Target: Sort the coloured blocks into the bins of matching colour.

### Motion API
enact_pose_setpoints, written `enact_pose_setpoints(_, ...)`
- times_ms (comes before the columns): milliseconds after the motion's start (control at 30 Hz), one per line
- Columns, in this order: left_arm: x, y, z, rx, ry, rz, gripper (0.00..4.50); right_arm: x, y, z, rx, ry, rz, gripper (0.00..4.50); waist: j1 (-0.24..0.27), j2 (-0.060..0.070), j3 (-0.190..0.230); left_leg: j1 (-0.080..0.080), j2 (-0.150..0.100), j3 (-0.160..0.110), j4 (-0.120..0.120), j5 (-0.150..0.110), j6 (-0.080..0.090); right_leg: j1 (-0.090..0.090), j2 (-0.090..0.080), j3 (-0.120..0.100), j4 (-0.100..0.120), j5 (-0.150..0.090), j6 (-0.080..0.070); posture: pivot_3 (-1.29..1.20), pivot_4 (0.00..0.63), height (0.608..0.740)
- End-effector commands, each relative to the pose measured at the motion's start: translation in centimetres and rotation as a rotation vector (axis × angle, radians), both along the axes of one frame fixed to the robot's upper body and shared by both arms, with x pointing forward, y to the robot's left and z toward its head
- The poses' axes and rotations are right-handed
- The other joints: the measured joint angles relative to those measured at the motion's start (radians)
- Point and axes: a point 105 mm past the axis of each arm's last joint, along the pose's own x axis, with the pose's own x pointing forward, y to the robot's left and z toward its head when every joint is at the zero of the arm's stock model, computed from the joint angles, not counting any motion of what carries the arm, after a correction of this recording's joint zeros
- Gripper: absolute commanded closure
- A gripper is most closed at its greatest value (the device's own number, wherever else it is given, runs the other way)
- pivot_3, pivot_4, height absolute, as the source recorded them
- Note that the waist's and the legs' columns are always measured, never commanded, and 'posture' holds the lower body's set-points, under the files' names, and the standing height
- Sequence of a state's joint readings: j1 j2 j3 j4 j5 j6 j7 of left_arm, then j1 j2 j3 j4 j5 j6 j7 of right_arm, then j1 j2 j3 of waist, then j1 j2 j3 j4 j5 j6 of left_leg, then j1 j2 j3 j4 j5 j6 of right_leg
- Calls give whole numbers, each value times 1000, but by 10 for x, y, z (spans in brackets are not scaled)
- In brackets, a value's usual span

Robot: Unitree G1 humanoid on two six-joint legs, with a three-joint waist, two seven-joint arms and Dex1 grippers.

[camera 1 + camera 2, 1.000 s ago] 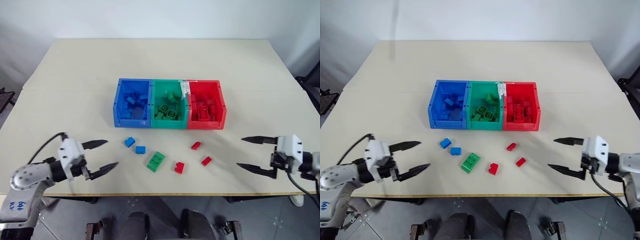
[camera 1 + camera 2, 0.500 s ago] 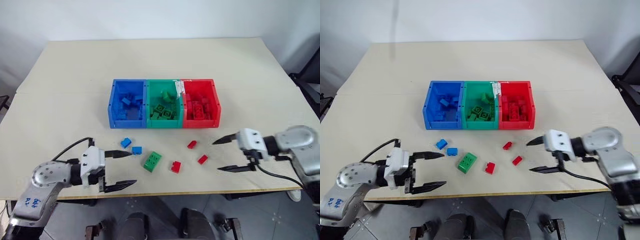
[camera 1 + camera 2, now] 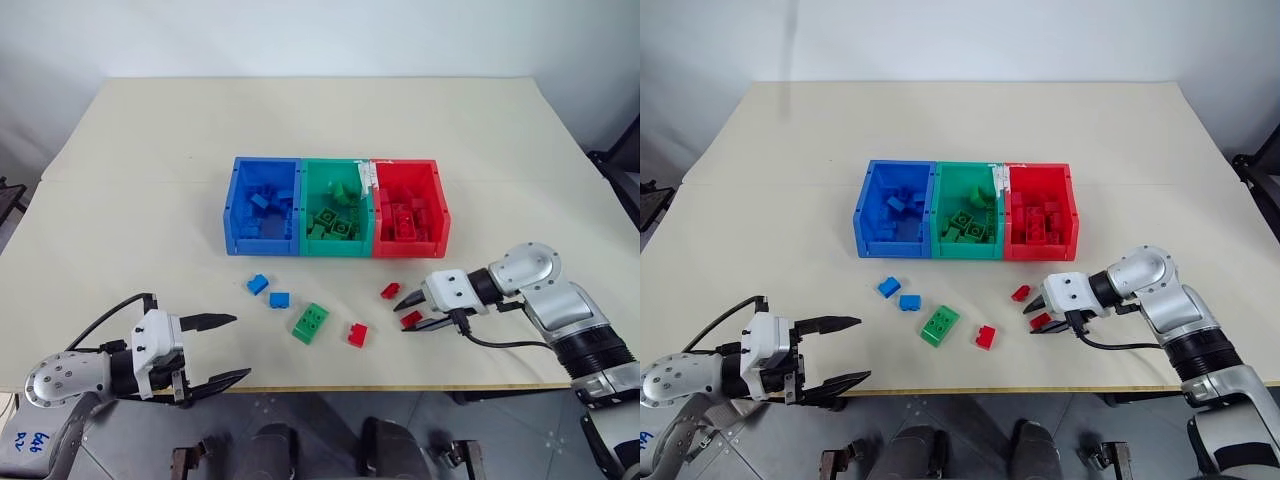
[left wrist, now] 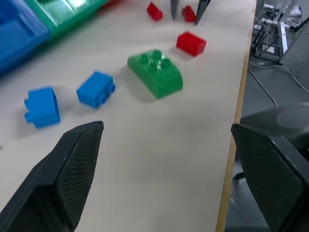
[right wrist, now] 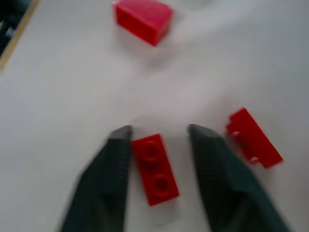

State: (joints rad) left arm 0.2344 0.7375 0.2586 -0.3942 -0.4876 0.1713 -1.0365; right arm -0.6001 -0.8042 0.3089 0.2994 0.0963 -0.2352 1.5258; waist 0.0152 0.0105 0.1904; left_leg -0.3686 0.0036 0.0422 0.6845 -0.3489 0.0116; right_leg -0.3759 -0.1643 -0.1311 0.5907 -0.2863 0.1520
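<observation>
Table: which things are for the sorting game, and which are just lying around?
For the job: blue blocks, green block, red blocks, blue bin, green bin, red bin.
Just around: cables on the floor beside the table.

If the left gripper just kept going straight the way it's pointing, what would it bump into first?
Probably the green block: it lies nearly dead ahead of the open left gripper, with bare table before it. The two blue blocks sit slightly aside, though depth is uncertain.
</observation>
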Motion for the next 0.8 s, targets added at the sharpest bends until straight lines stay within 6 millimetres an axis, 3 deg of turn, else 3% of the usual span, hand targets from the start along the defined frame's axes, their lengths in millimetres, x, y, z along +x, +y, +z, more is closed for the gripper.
enact_pose_setpoints(33,0,-10,14,-38,-59,-25,0,-1,-21,-1,-78,21,-10,4055,2,0,0,0,0,0,0,0,0,0,0,0,0,0,0,0,150,740)
enact_pose_setpoints(233,8,-11,19,-84,-89,10,0,6,-7,32,158,49,-101,4099,-3,0,0,0,0,0,1,0,0,0,0,0,0,0,0,0,150,740)
enact_pose_setpoints(367,15,-4,29,-165,-116,110,0,39,8,86,448,18,-331,4099,-12,0,0,0,1,-3,1,0,0,-1,0,0,1,0,0,0,150,740)
enact_pose_setpoints(467,14,5,28,-162,-110,156,0,66,9,109,561,-16,-491,4099,-20,1,0,0,2,-4,1,0,-1,-2,1,1,1,0,0,0,150,740)
enact_pose_setpoints(567,12,16,30,-149,-127,205,0,95,10,122,591,-107,-606,4099,-21,1,0,-1,2,-3,0,0,-1,-2,1,1,1,0,0,0,150,740)
enact_pose_setpoints(733,14,23,40,-167,-166,244,0,126,10,126,608,-203,-746,4099,-17,1,0,-2,1,0,0,0,-1,-3,1,0,1,0,-1,0,150,740)
enact_pose_setpoints(800,16,22,42,-166,-173,245,0,132,10,128,631,-220,-774,3373,-17,1,0,-3,1,0,0,0,-1,-3,1,0,1,0,-1,0,150,740)
